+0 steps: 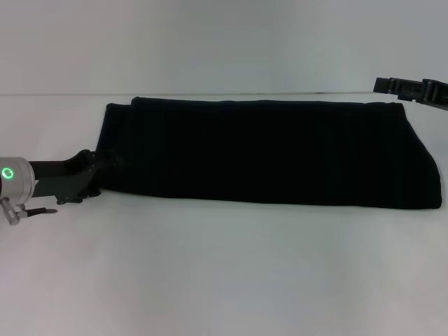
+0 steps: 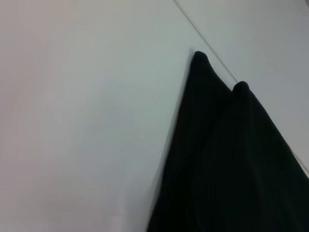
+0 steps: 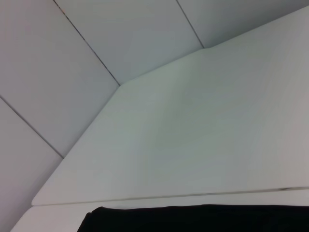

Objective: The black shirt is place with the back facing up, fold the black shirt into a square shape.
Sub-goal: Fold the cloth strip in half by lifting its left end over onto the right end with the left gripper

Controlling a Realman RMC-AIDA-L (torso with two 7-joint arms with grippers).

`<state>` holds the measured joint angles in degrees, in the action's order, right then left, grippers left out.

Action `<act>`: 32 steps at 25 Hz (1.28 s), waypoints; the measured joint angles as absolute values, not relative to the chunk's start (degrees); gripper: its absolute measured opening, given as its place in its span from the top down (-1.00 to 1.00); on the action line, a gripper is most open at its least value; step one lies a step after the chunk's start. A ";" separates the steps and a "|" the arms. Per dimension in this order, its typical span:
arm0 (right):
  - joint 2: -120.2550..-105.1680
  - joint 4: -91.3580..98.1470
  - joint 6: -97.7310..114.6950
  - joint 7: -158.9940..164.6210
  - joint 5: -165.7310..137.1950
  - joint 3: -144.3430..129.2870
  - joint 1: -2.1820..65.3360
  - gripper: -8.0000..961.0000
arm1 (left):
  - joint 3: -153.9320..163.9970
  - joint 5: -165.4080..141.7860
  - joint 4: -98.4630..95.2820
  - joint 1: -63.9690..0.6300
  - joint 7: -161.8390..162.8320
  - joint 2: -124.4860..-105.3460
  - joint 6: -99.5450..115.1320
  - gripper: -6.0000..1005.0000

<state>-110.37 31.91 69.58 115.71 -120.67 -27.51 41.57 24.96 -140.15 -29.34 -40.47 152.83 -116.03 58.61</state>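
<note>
Left gripper [image 1: 96, 175]: set at the lower-left corner of the black shirt [image 1: 273, 154], left of frame; jaw state cannot be told.

Right gripper [image 1: 413, 91]: held at upper right, just beyond the shirt's far corner; jaw state cannot be told.

Black shirt: laid as a long folded band across the white table [image 1: 224, 280].

Risk: layers may be separated or dragged askew if only one ply is caught.

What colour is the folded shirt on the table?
Plain black shirt, clearest in the head view.
</note>
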 joint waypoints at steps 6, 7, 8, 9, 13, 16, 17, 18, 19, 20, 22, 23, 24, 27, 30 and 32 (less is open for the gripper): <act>-110.37 31.91 69.63 115.74 -120.62 -27.51 41.65 -0.80 | 24.96 -140.62 -29.35 -40.68 152.82 -116.01 57.75 -0.75; -110.37 31.90 69.63 115.75 -120.61 -27.51 41.69 -0.80 | 24.96 -140.62 -29.35 -40.77 152.79 -116.01 57.55 -0.74; -110.37 31.90 69.61 115.75 -120.60 -27.51 41.73 -0.80 | 24.96 -140.63 -29.35 -40.87 152.74 -116.02 57.38 -0.73; -110.37 31.90 69.60 115.75 -120.59 -27.51 41.78 -0.80 | 24.96 -140.63 -29.34 -41.01 152.71 -116.01 57.24 -0.73; -110.37 31.91 69.51 115.75 -120.58 -27.51 41.90 -0.80 | 24.96 -140.59 -29.10 -41.68 152.47 -115.95 56.75 -0.70; -110.37 31.90 69.46 115.75 -120.58 -27.51 41.92 -0.80 | 24.96 -140.59 -28.80 -42.04 152.38 -115.81 56.42 -0.68; -110.37 31.90 69.44 115.75 -120.58 -27.51 41.92 -0.80 | 24.96 -140.60 -28.76 -42.09 152.34 -115.78 56.34 -0.67; -110.37 31.91 69.42 115.75 -120.58 -27.51 41.94 -0.80 | 24.96 -140.59 -28.76 -42.11 152.29 -115.78 56.24 -0.67; -110.37 31.90 69.40 115.75 -120.58 -27.51 41.96 -0.80 | 24.96 -140.55 -28.75 -42.12 152.24 -115.77 56.17 -0.66; -110.37 31.90 69.36 115.75 -120.58 -27.51 41.98 -0.80 | 24.96 -140.48 -28.75 -42.12 152.18 -115.75 56.13 -0.65; -110.36 31.90 69.36 115.75 -120.58 -27.51 42.00 -0.80 | 24.96 -140.44 -28.74 -42.12 151.81 -115.70 56.12 -0.64; -110.33 31.90 69.35 115.75 -120.58 -27.51 42.00 -0.80 | 24.96 -140.49 -28.74 -42.12 151.60 -115.67 56.12 -0.63; -110.31 31.90 69.34 115.75 -120.58 -27.51 42.01 -0.80 | 24.96 -140.53 -28.75 -42.12 151.31 -115.66 56.12 -0.63; -110.29 31.90 69.34 115.75 -120.58 -27.51 42.01 -0.80 | 24.83 -140.47 -28.80 -41.98 149.04 -115.66 56.01 -0.61; -110.29 31.90 69.34 115.75 -120.58 -27.51 42.01 -0.80 | 24.80 -140.59 -28.74 -41.80 147.75 -115.66 55.94 -0.44; -110.29 31.90 69.34 115.75 -120.58 -27.51 42.04 -0.80 | 24.88 -140.76 -28.78 -41.70 147.72 -115.66 55.94 -0.29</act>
